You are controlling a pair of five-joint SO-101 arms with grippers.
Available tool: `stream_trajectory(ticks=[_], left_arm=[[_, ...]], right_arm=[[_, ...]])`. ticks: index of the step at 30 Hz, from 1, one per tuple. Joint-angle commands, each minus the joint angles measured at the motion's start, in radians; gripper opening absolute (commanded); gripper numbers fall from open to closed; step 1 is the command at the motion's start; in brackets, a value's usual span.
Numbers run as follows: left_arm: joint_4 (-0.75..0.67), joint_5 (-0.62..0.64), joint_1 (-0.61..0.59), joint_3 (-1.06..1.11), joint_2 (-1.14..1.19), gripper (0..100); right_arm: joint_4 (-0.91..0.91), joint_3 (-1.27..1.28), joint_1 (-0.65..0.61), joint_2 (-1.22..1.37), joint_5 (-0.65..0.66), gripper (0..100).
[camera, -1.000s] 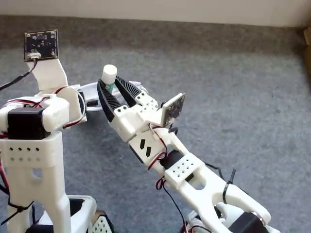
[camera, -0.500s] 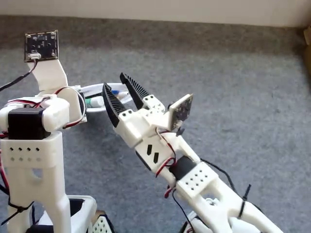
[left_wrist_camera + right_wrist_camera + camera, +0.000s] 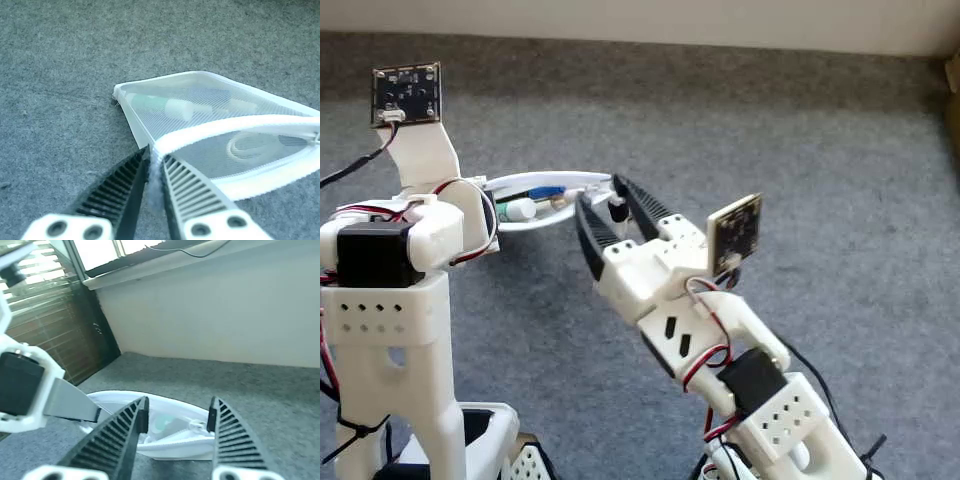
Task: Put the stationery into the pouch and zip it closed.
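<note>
1. The pouch [image 3: 555, 183] is a flat white mesh bag with a thick white zip band along its mouth. It is held up above the grey, carpet-like surface [image 3: 800, 130], and the mouth gapes open in a long lens shape.
2. The left end effector [image 3: 152, 156] has black ribbed fingers on white plastic mounts. They are pressed together on one corner of the pouch's zip band, pinching the fabric.
3. The right end effector [image 3: 597, 192] has the same ribbed black fingers, and they stand well apart. It sits just beside the far end of the pouch mouth and holds nothing.
4. In the high view a glue stick [image 3: 520, 210] lies on its side inside the pouch, a white cap on a green body. A blue item [image 3: 546, 192] lies next to it.
5. The left wrist view shows the contents through the mesh: the glue stick [image 3: 167, 105] as a pale cylinder and a faint ring [image 3: 245, 147] nearer the mouth.
6. The right wrist view looks along the surface: the pouch [image 3: 172, 446] appears low between the parted fingers, and the left arm [image 3: 22, 385] stands beside it. Behind are a white wall [image 3: 225, 310] and dark slatted blinds [image 3: 45, 305].
</note>
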Motion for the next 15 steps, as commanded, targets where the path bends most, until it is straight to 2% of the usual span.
stream_trajectory(ticks=[1, 9, 15], left_arm=[[-0.018, -0.005, -0.013, -0.004, -0.021, 1], [-0.02, -0.005, -0.015, 0.018, -0.021, 1], [-0.069, -0.005, -0.015, 0.065, -0.021, 1]], right_arm=[[0.173, -0.14, 0.061, -0.042, 0.002, 18.3], [0.216, -0.131, 0.061, -0.042, 0.005, 18.3], [0.24, -0.027, 0.061, -0.048, 0.17, 18.3]])
